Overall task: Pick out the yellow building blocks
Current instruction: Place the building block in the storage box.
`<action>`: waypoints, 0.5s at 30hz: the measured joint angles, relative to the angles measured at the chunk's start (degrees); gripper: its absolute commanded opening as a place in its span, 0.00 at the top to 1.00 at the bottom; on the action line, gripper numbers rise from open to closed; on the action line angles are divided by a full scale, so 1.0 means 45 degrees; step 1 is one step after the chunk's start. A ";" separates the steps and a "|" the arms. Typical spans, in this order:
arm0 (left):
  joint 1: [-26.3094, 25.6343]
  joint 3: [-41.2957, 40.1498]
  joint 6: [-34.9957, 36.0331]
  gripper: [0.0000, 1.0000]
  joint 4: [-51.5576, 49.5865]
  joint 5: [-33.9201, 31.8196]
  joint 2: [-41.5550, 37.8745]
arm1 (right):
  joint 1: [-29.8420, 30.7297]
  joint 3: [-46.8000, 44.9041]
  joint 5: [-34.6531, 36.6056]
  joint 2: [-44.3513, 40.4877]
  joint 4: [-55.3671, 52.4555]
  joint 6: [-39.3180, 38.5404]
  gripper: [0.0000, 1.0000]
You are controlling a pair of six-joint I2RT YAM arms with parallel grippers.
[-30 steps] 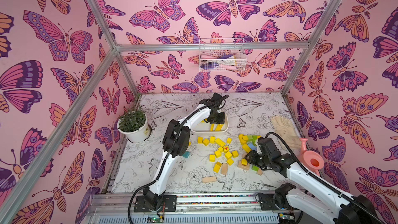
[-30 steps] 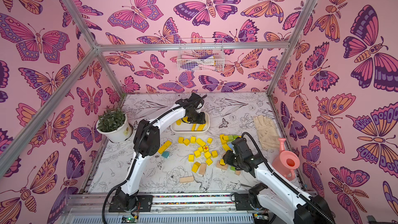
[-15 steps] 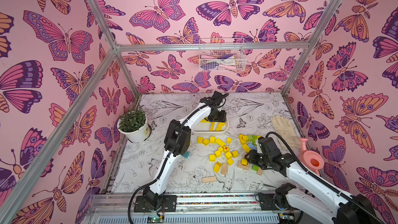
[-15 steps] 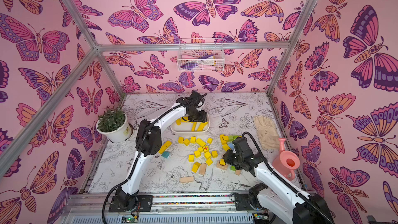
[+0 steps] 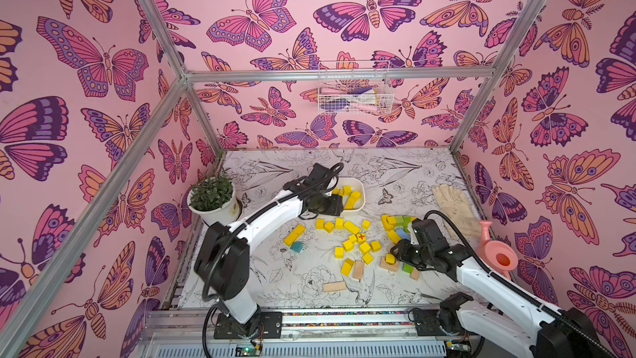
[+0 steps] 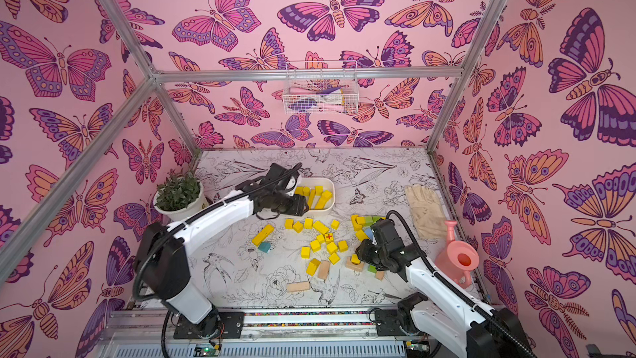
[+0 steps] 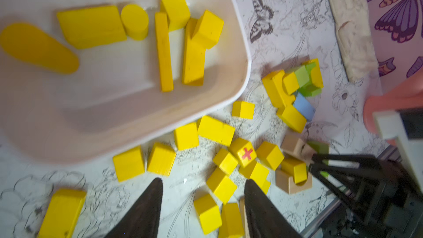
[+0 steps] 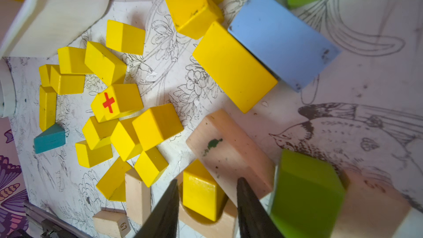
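Observation:
Several yellow building blocks [image 7: 164, 51] lie in the white tray [image 5: 360, 188]. More are scattered on the mat [image 5: 349, 226], among them the cube with a red cross [image 5: 361, 237] [image 8: 114, 104]. My left gripper [image 5: 339, 206] [image 7: 203, 184] hovers at the tray's near edge, open and holding nothing. Low over the right-hand pile, my right gripper [image 5: 395, 257] [image 8: 207, 180] is open. Its fingers straddle a yellow block [image 8: 201, 193] that rests in the notch of a tan arch block [image 8: 206, 225]. A gap shows on one side of that block.
Green [image 5: 403, 220], blue [image 5: 402, 234], teal [image 5: 296, 246] and bare tan [image 5: 334, 286] blocks lie among the yellow ones. A potted plant [image 5: 213, 198] stands at the left, a glove [image 5: 454, 204] and a pink watering can [image 5: 495, 258] at the right. A wire basket [image 5: 352, 89] hangs on the back wall.
My left gripper has opened and drawn back from over the tray toward its near edge. The right arm has hardly moved.

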 measured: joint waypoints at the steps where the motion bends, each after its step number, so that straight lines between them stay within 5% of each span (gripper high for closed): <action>1: 0.0000 -0.0869 -0.0097 0.42 0.0345 -0.0097 -0.0578 | 0.0000 0.0019 -0.0092 0.0087 0.0083 -0.0005 0.57; 6: 0.0000 -0.4935 -0.0554 0.41 0.1666 -0.0549 -0.3079 | 0.0005 0.0010 -0.0627 0.0248 0.0345 -0.0049 0.57; 15: 0.0029 -0.7072 -0.0889 0.40 0.3716 -0.0568 -0.5304 | 0.0005 0.0010 -0.0797 0.0306 0.0374 -0.0049 0.57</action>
